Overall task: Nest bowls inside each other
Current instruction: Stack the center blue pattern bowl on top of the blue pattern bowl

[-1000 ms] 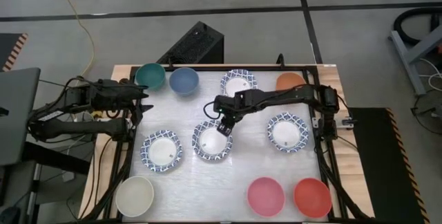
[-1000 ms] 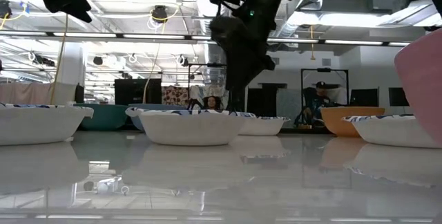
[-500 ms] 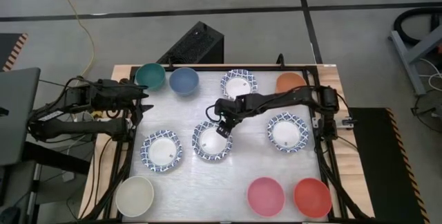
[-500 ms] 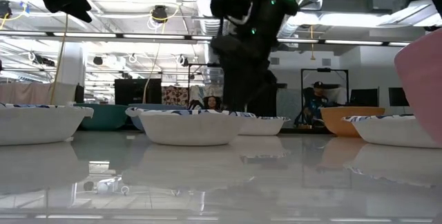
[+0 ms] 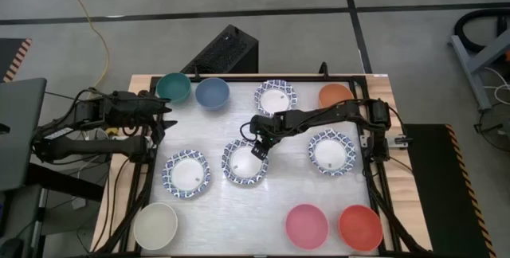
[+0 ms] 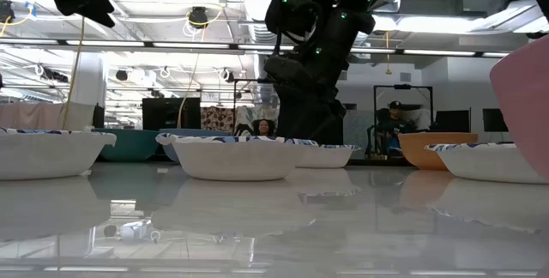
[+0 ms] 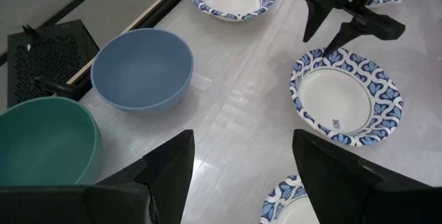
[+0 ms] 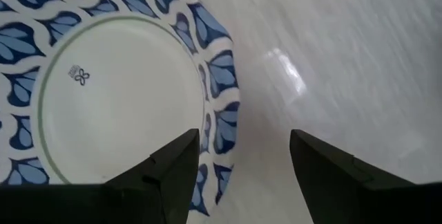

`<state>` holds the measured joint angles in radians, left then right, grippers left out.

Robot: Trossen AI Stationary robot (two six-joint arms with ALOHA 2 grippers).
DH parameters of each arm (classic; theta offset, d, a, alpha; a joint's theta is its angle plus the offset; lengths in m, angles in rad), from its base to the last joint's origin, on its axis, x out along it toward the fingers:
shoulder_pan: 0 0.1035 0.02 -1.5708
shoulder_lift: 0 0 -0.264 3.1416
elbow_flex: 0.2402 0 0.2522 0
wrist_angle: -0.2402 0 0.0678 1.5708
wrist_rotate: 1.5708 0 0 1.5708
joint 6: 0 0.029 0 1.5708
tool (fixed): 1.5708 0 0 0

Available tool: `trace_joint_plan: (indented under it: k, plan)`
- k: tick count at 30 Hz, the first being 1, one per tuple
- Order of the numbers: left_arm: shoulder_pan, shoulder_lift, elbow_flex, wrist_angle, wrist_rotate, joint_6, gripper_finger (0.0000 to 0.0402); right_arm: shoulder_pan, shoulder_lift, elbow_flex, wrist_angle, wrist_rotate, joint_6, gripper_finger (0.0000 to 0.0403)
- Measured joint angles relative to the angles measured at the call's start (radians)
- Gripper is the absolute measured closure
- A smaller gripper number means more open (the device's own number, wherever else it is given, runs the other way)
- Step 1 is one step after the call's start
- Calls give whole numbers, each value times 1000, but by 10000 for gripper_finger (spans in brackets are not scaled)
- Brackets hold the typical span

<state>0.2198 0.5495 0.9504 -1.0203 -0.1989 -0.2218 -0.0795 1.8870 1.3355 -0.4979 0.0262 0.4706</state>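
Observation:
Several small bowls rest on their bases on the white table [image 5: 239, 210]. My right gripper [image 5: 256, 148] is open and points steeply down over the far right rim of the middle blue-patterned bowl [image 5: 241, 165]. In the right wrist view the rim [image 8: 222, 113] lies in the gap of the gripper [image 8: 238, 175], one finger over the bowl's inside and one over the table. Whether a finger touches the rim I cannot tell. My left gripper [image 5: 165, 115] waits open at the table's left edge, beside the teal bowl [image 5: 173, 87].
More patterned bowls stand at the left [image 5: 186, 173], right [image 5: 331, 153] and far middle [image 5: 275, 97]. At the far edge are a blue bowl [image 5: 212, 92] and an orange one [image 5: 335, 95]. Along the near edge are cream [image 5: 155, 225], pink [image 5: 307, 226] and red [image 5: 360, 227] bowls.
My right gripper has sunk toward the middle patterned bowl's far right rim, and in the low view its fingers stand wider apart than a second ago. The bowls have not moved.

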Motion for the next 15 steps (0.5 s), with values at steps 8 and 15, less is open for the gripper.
trace_joint_plan:
  k: [8, 15]
  plan:
    - [0, 0, 0, 1, 0, 0, 167, -1, 0, -54, 73, -2, 0, 155]
    - [0, 0, 0, 0, 0, 0, 167, -1, 0, -54, 67, -2, -25, 201]
